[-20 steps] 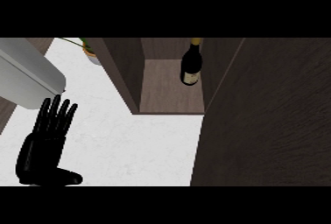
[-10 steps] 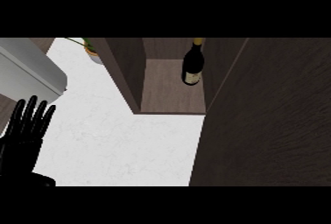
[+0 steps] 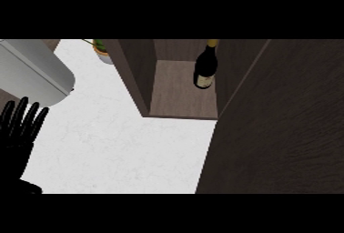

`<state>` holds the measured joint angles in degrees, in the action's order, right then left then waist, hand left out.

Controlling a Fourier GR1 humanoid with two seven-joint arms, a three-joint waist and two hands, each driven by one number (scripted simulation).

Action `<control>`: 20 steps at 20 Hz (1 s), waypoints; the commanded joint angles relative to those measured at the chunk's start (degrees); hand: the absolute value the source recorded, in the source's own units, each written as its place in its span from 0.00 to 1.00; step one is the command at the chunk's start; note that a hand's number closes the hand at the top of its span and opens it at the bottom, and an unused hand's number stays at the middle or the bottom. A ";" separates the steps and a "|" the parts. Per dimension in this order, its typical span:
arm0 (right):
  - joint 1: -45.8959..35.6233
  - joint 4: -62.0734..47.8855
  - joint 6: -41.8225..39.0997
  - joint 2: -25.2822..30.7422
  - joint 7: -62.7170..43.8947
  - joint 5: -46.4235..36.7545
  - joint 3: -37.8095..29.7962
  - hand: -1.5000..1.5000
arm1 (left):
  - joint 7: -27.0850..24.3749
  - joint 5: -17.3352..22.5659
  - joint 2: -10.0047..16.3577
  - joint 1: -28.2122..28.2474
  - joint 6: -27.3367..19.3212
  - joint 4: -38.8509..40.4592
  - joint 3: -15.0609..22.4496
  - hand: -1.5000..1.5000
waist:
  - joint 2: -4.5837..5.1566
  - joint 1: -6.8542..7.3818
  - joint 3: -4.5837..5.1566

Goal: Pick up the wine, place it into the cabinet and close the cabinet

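The dark wine bottle [image 3: 205, 68] with a pale label stands upright on the cabinet's wooden shelf [image 3: 178, 98], toward the shelf's back right. The cabinet's dark door [image 3: 279, 123] hangs open and fills the right side of the head view. My left hand [image 3: 19, 125] shows at the left edge over the white counter, fingers straight and spread, far from the bottle and holding nothing. The right hand shows nowhere in the view.
A grey rounded appliance [image 3: 30, 70] sits at the upper left. A small potted plant [image 3: 102, 50] stands at the back beside the cabinet's left wall [image 3: 131, 73]. White counter [image 3: 128, 150] stretches between the left hand and the door.
My left hand has slid left and slightly down toward the view's edge, still open. The bottle stays on the shelf and the door has not moved.
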<state>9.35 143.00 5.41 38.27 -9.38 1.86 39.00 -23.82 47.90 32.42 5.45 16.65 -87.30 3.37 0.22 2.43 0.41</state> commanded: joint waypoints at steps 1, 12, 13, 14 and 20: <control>-5.84 3.90 1.96 -9.44 -6.68 2.96 8.90 1.00 | 0.64 1.27 1.10 -2.02 -0.04 0.25 -2.13 0.00 | 0.11 0.69 0.09; -31.68 -12.13 5.78 -27.88 -21.12 3.24 3.64 1.00 | 2.41 1.45 1.53 -3.38 1.93 2.99 -1.95 0.00 | 0.10 1.25 0.08; -34.65 -15.65 6.80 -30.78 -23.44 1.97 4.70 1.00 | 2.11 1.63 1.79 -2.40 2.75 2.91 -2.30 0.00 | -0.07 1.36 0.08; -38.90 -18.63 7.16 -33.81 -24.57 1.36 3.54 1.00 | 0.05 0.79 1.81 -1.88 5.48 6.43 -2.99 0.00 | 0.02 0.57 0.05; -59.61 -35.94 15.38 -38.04 -27.38 6.77 -2.66 1.00 | 1.22 1.89 1.34 -2.76 5.01 6.83 -4.81 0.00 | -0.08 -0.41 -0.24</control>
<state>-38.55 116.50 16.67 3.61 -34.83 5.98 38.85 -22.28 49.90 34.56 3.28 21.09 -82.36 -0.73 0.14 2.79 0.26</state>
